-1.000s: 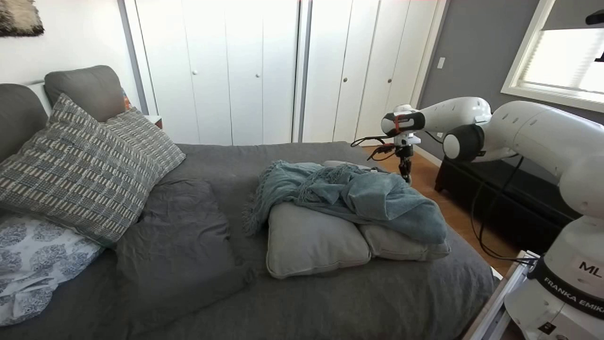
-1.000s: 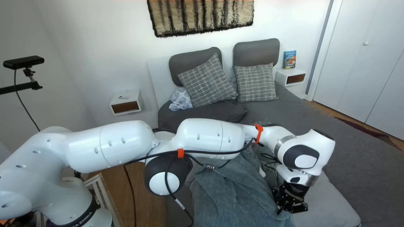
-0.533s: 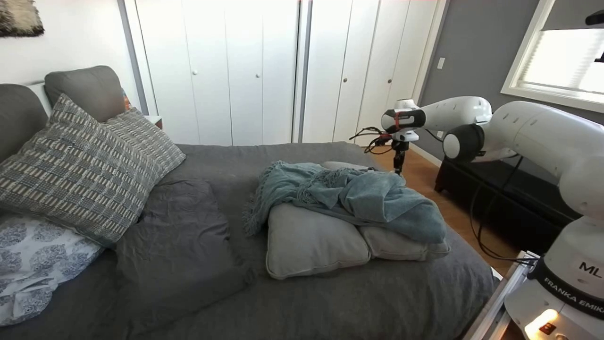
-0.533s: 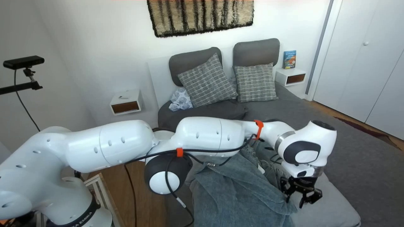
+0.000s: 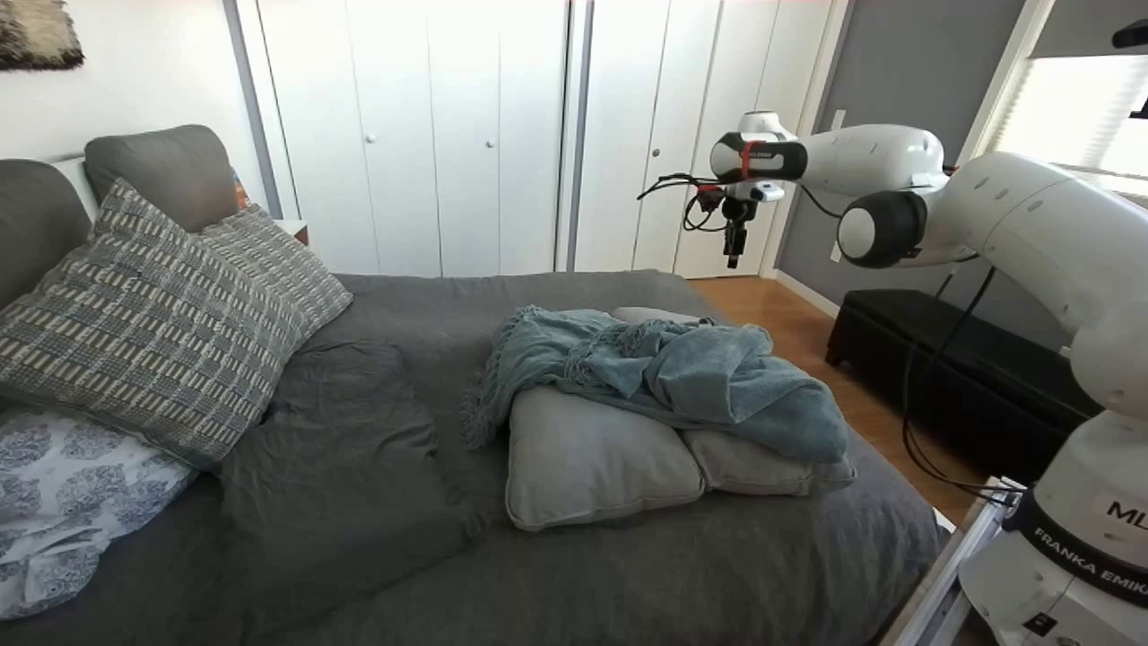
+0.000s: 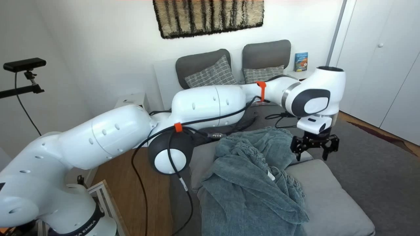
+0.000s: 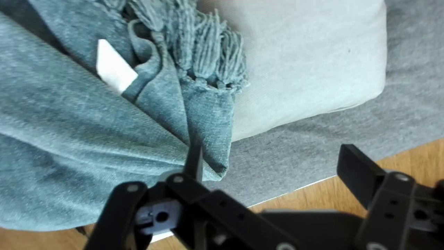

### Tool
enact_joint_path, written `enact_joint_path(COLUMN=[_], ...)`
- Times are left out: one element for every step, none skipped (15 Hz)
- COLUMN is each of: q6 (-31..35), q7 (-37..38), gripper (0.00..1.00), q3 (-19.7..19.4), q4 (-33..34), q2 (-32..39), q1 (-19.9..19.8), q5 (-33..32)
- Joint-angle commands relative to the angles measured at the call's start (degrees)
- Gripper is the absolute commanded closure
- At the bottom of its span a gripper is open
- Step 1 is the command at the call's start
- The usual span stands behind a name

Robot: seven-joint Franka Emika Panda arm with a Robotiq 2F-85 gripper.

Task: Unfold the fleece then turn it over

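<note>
The dark grey bedspread (image 5: pixel 583 574) spreads beneath the whole heap, and the white arm (image 6: pixel 210 105) reaches over it, masking parts of the patterned cushions (image 6: pixel 216 72) in an exterior view. The grey-teal fleece (image 5: pixel 668 368) lies crumpled on the light grey pillows (image 5: pixel 601 458), its long axis running from the side of the patterned cushions toward the opposite end. Its fringe (image 5: pixel 484 408) trails down onto the bedspread, pointing to the cushions; its smooth end (image 6: pixel 249 209) points away from them. An exterior view cuts off that smooth end at the lower edge, while the wrist view loses the fleece at left and top. How the layers lie inside the folds cannot be made out. The gripper (image 6: pixel 311 156) hangs above, apart from the fleece, fingers (image 7: pixel 359 173) down and spread wide; a corner of fleece, bedspread and wooden floor (image 7: pixel 423 159) show through the gap in the wrist view. Near more fringe, a small white tag (image 7: pixel 116 66) sticks out, partly under a fold.
</note>
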Motion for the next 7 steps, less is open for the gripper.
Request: enact_joint_path(q6=[-7.9,-9.7,-6.4,-7.0,-7.0,-7.0,-6.9], q7=[-9.3,-12.1,-7.4,-8.0,-7.8,-7.8,-7.8], gripper=[0.00,0.00,0.00,0.00,0.00,0.00,0.00], q3=[1.3,1.5,0.0,-0.1,-0.2,-0.3,-0.4], q4=[-1.8,-1.7,-1.1,-1.2,-1.3,-1.5,-1.8], q2=[-5.3,-6.3,-4.1,-5.0,-5.1,-5.1,-4.9], q1=[1.4,1.7,2.0,2.3,2.4,2.4,2.3], q5=[1.5,1.4,0.8,0.8,0.8,0.8,0.8])
